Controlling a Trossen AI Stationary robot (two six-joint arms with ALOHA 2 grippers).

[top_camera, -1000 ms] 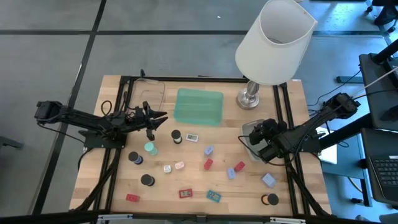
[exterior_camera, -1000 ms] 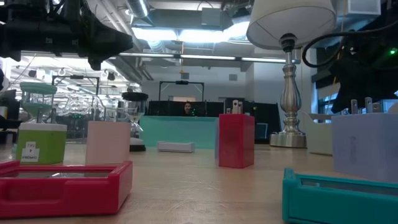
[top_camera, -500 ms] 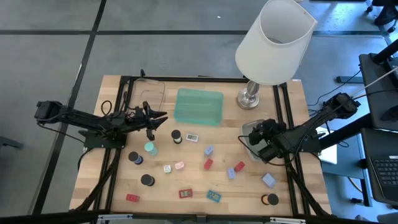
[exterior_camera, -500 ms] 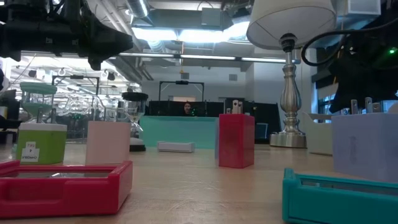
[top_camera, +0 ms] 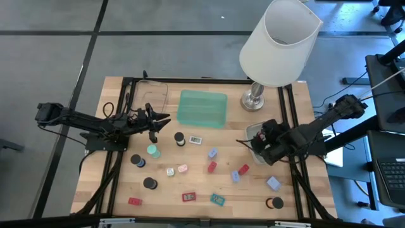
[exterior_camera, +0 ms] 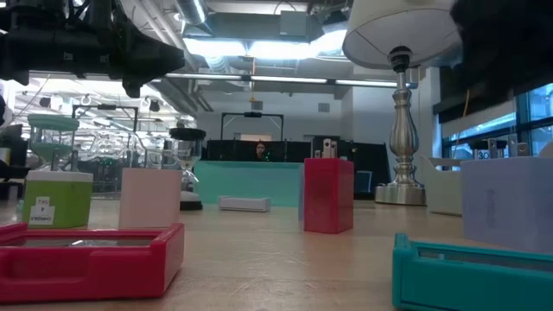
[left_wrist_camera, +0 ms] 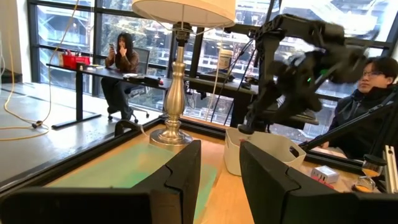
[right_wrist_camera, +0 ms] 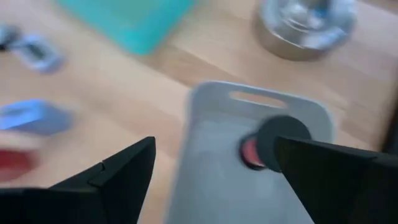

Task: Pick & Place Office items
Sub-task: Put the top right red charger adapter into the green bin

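The right gripper (top_camera: 255, 140) hangs over the grey tray (top_camera: 252, 151), which sits just in front of the lamp base (top_camera: 252, 99); its fingers (right_wrist_camera: 118, 174) stand spread with nothing between them, and a black round cap (right_wrist_camera: 283, 142) with something red under its edge lies loose on the tray floor, so that piece looks delivered. The left gripper (top_camera: 157, 121) waits with its fingers partly open and empty, well to the left of the lamp base, beyond the green tray (top_camera: 202, 107). The next pick probably turns on this: most remaining office items lie toward the front edge of the table from the grey tray, and the red block (top_camera: 243, 169) and lavender block (top_camera: 236, 177), touching as a pair, are nearest the right gripper, just front-left of the tray. The red block (exterior_camera: 328, 195) stands upright, taller than wide, matte-sided; a grasp across its narrow faces seems likeliest.
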